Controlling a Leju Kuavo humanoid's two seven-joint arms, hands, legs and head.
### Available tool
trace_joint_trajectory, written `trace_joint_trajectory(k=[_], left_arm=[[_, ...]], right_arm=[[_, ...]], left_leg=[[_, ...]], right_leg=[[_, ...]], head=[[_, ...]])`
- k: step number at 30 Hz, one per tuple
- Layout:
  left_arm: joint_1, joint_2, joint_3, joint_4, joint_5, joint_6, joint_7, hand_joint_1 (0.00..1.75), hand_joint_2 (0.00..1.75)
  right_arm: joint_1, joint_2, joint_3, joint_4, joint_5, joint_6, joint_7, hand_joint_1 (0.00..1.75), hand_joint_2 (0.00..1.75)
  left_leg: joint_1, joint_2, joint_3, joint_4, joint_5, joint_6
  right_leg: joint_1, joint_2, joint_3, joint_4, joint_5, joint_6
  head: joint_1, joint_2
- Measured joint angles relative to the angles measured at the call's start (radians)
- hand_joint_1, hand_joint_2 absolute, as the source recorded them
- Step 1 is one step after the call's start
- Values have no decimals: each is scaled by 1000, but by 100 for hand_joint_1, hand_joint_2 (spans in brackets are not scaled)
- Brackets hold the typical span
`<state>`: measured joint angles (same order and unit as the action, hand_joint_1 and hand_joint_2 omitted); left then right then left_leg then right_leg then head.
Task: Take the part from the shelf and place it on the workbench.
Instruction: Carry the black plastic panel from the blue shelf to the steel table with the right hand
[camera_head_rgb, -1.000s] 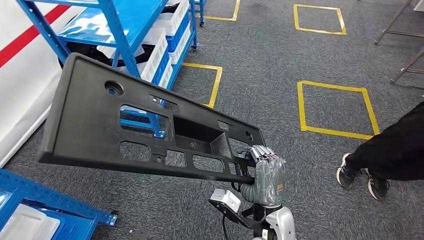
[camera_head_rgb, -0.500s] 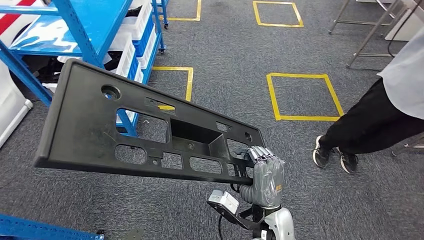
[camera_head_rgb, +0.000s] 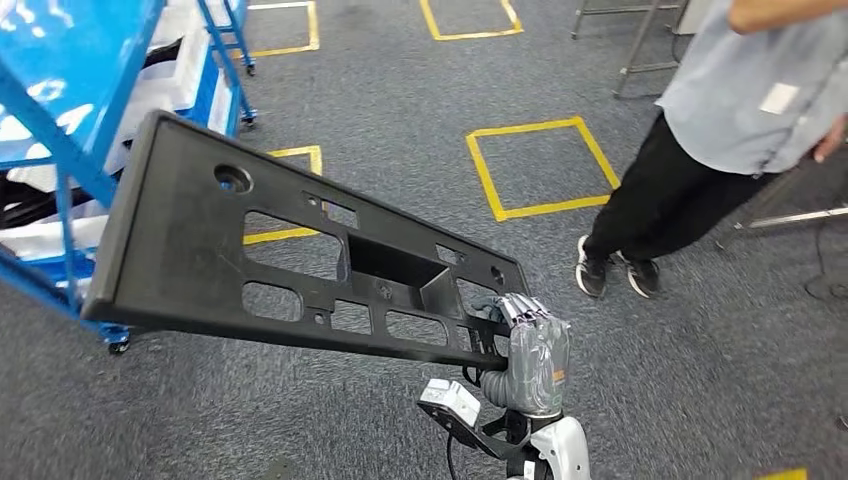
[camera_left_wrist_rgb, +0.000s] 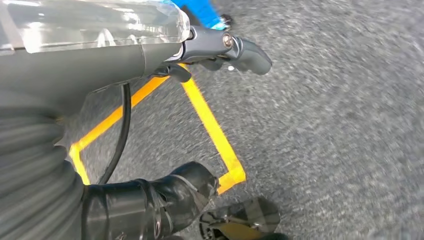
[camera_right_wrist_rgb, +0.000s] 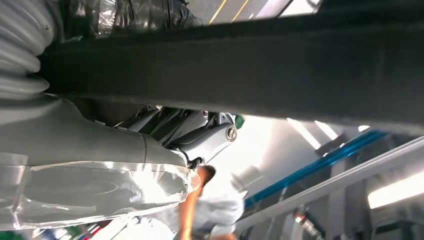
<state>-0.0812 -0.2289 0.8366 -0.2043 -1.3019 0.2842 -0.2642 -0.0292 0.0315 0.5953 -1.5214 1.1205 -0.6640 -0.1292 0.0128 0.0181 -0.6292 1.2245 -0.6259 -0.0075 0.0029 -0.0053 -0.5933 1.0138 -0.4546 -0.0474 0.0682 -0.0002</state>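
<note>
Because the right robot hand (camera_head_rgb: 533, 350) grips only 1 end of the long black panel (camera_head_rgb: 290, 260), held in the air above the carpet, leverage could twist it loose near the person (camera_head_rgb: 700, 130). Left robot hand (camera_left_wrist_rgb: 220, 47): open and empty.

A person (camera_head_rgb: 700, 130) in a pale blue-grey shirt and black trousers stands on the grey carpet (camera_head_rgb: 330, 420) at the far right, dark shoes (camera_head_rgb: 612, 275) side by side. Just beside those feet a yellow tape square (camera_head_rgb: 540, 165) marks the floor; more yellow outlines lie further back. Metal legs of some frame (camera_head_rgb: 640, 40) rise behind the person. In the left wrist view, a yellow tape corner (camera_left_wrist_rgb: 227, 167) crosses the same blurred carpet.
</note>
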Motion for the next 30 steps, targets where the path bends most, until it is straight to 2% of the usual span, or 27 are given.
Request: trace_joint_trajectory(k=[1,2,3,4,5,6,7,8,10,11,13,14,15,16,17,18,19,21,22,23,25,26,28,30], left_arm=[[3,0,0,0,0,0,0,0,175],[5,0,0,0,0,0,0,0,175],[6,0,0,0,0,0,-1,0,175],[6,0,0,0,0,0,-1,0,175],[6,0,0,0,0,0,-2,0,175],[6,0,0,0,0,-1,-3,0,175],[6,0,0,0,0,-1,-4,0,175],[5,0,0,0,0,-2,-4,0,175],[2,-1,0,0,-1,-3,-5,0,175],[0,-1,1,0,-1,-3,-5,0,175],[-1,-2,1,0,-1,-3,-6,0,175],[-1,-2,1,0,-1,-4,-6,0,175],[1,-2,1,0,-1,-4,-6,0,175],[2,-2,1,0,-1,-5,-6,0,175],[3,-1,1,0,-1,-6,-6,0,175],[2,-1,1,0,-1,-6,-6,0,175],[2,-1,1,0,-1,-6,-6,0,175],[0,-2,1,0,-1,-7,-8,0,175],[-1,-2,1,0,-1,-7,-9,0,175],[-1,-2,2,0,-1,-7,-10,0,175],[-3,-4,2,0,-1,-8,-12,0,175],[-5,-4,2,0,-1,-8,-12,0,175],[-7,-5,2,0,-1,-8,-13,0,175],[-6,-4,2,0,-1,-9,-13,0,175]], right_arm=[[1,0,0,0,0,0,0,175,175],[3,0,0,1,-1,0,0,175,175],[4,0,0,1,-1,1,0,175,175],[5,0,0,2,-1,1,0,175,175],[5,0,0,2,-1,1,0,175,175],[5,0,0,2,-2,2,0,175,175],[4,0,0,2,-2,2,0,175,175],[4,0,0,2,-3,3,-1,175,175],[6,-1,0,2,-4,5,-1,175,175],[6,-2,0,2,-4,5,-2,175,175],[5,-3,0,2,-5,7,-3,175,175],[3,-3,0,2,-5,9,-3,175,175],[2,-4,0,2,-5,12,-4,175,175],[2,-4,0,2,-6,14,-5,175,175],[3,-5,0,2,-6,16,-6,175,175],[3,-5,0,2,-6,17,-7,175,175],[4,-6,0,2,-6,17,-7,175,175],[2,-6,0,2,-6,17,-8,175,175],[0,-6,0,2,-6,17,-8,175,175],[-1,-6,0,1,-6,17,-9,175,175],[-2,-6,0,0,-6,16,-9,175,175],[-2,-6,0,0,-6,16,-9,175,175],[-3,-6,1,-2,-7,16,-10,175,175],[-5,-5,3,-3,-7,17,-10,175,175]], left_leg=[[0,-6,-30,54,-14,-1],[0,-8,-47,75,-8,-2],[1,-9,-45,57,19,-1],[2,-16,-27,4,60,-1],[4,-34,-1,-64,98,-1],[7,-57,24,-124,124,0],[8,-76,40,-162,136,2],[8,-88,46,-178,136,7],[6,-76,49,-182,137,19],[6,-67,50,-186,140,26],[8,-45,53,-194,145,37],[7,-35,54,-196,145,40],[5,-22,54,-196,144,43],[3,-8,54,-196,143,44],[1,5,54,-196,141,44],[0,17,56,-196,139,45],[-2,28,59,-196,137,44],[-6,48,67,-196,132,41],[-7,57,71,-197,130,38],[-8,66,73,-198,128,35],[-9,85,79,-203,126,27],[-9,84,82,-202,123,23],[-8,44,67,-159,93,14],[-5,-2,13,-42,32,7]], right_leg=[[0,16,0,1,-1,-1],[-1,32,1,3,-2,0],[-2,49,2,6,-3,1],[-3,65,3,11,-6,4],[-5,78,2,17,-10,9],[-5,91,0,26,-15,14],[-6,101,-4,32,-18,21],[-7,111,-8,36,-19,27],[-9,127,-14,34,-16,38],[-8,118,-17,39,-20,43],[-5,70,-43,95,-55,50],[-4,40,-69,151,-86,54],[-5,24,-102,219,-118,57],[-7,17,-130,276,-139,60],[-7,13,-146,307,-144,60],[-7,10,-141,299,-130,59],[-6,5,-114,249,-100,55],[5,-31,-35,103,-42,39],[12,-47,-8,52,-28,30],[18,-56,4,24,-25,23],[22,-41,4,14,-24,15],[19,-31,8,7,-19,12],[8,-11,18,-11,-8,4],[2,9,23,-16,-5,-2]], head=[[0,0],[0,0],[0,0],[0,0],[0,0],[0,0],[0,0],[1,0],[1,0],[1,0],[3,0],[4,0],[5,0],[4,0],[4,0],[4,0],[4,0],[4,0],[4,0],[4,0],[4,0],[4,0],[3,0],[3,0]])
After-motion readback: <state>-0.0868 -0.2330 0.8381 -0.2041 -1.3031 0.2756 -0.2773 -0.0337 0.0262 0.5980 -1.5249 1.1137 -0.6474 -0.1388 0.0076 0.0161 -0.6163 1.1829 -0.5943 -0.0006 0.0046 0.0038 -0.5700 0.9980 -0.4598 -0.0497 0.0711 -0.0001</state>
